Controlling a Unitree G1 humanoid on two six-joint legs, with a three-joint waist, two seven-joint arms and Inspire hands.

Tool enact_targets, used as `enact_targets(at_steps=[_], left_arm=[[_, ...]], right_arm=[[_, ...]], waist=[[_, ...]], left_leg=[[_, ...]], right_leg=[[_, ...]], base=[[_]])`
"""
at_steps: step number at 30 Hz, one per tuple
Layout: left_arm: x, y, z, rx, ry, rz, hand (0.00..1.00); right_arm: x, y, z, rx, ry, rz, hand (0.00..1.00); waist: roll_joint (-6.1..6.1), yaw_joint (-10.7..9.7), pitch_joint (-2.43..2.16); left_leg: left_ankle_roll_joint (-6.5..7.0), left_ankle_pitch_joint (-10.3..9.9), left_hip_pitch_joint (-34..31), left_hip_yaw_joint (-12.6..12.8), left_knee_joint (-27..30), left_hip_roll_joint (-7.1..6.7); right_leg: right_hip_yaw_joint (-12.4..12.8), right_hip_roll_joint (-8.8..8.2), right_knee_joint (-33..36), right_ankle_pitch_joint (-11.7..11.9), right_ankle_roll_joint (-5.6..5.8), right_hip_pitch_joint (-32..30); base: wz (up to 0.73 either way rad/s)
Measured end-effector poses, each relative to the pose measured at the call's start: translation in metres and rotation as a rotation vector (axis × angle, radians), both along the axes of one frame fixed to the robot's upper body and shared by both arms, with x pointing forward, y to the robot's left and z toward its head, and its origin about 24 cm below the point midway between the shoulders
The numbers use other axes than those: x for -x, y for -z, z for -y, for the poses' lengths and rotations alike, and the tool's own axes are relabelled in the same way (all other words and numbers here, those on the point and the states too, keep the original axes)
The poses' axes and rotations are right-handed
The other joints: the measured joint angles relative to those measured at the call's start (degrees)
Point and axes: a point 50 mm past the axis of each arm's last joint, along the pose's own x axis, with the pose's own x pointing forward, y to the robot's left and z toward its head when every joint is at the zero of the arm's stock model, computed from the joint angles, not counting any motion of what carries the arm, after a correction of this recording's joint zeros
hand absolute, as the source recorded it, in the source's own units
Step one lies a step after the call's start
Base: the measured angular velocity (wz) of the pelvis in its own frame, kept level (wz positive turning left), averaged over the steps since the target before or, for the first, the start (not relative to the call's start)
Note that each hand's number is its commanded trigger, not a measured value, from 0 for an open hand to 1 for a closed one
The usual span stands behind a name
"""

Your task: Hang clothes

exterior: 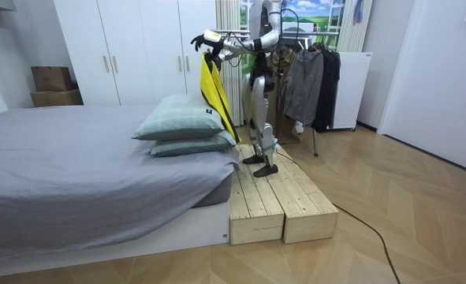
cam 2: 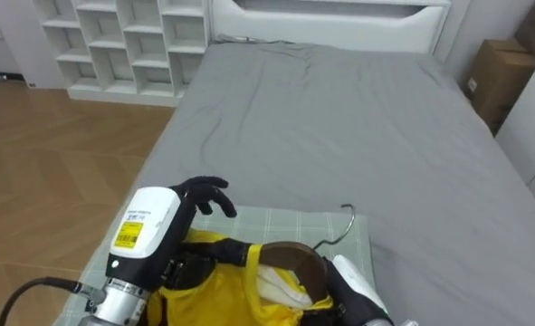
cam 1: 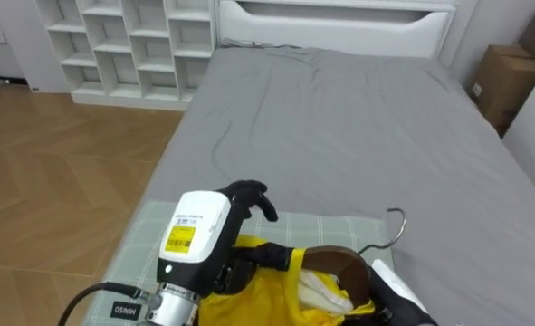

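Yellow fabric garment (cam 1: pixel 249 294): hung on a brown wooden hanger (cam 1: pixel 335 263) with a bent wire hook (cam 1: pixel 396 222), held up in front of the robot above the pillow end of the bed. In the room view it hangs long from the raised arms, over the pillows.

White open-cubby shelf unit (cam 1: pixel 127 45): far left, against the wall, on the wooden plank floor (cam 1: pixel 59 163).

Left robot hand (cam 1: pixel 249 195): black, at the end of a white forearm, just above the garment's left edge. Fingers loosely spread, nothing between them.

Green checked pillow (cam 1: pixel 131 249): under the garment, on the grey-sheeted bed (cam 1: pixel 339 127). The room view shows two pillows, stacked.

Right robot hand (cam 1: pixel 398 301): lower right, against the hanger's right shoulder, below the hook. Fingers behind hanger and cloth; they grip the hanger.

Brown cardboard box (cam 1: pixel 507 81): far right, beside the bed.

Pale wooden platform (exterior: pixel 272 197): beside the bed, with the robot standing on it. A row of dark hanging garments (exterior: pixel 311 71) is behind the robot.
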Motion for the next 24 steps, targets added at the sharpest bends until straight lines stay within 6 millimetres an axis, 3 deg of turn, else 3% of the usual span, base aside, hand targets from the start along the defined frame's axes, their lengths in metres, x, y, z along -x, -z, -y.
enact_targets(at_steps=[12, 24], left_arm=[[0.000, 0.019, -0.021, 0.092, -0.084, -0.114, 0.00], [-0.002, 0.016, -0.028, 0.148, -0.143, -0.100, 0.00]], right_arm=[[0.001, 0.000, 0.003, 0.062, 0.029, 0.045, 1.00], [-0.002, -0.005, 0.016, 0.073, 0.121, 0.095, 1.00]], waist=[[0.49, 0.27, 0.24], [1.36, 0.62, 0.01]], left_leg=[[-0.01, -0.02, -0.28, 0.13, -0.17, 0.14], [-0.01, 0.00, 0.23, 0.68, -0.34, -0.04]], right_leg=[[0.12, -0.08, 0.09, 0.02, 0.02, -0.58], [0.17, -0.01, 0.19, 0.01, 0.02, -0.29]], base=[[-0.01], [-0.01]])
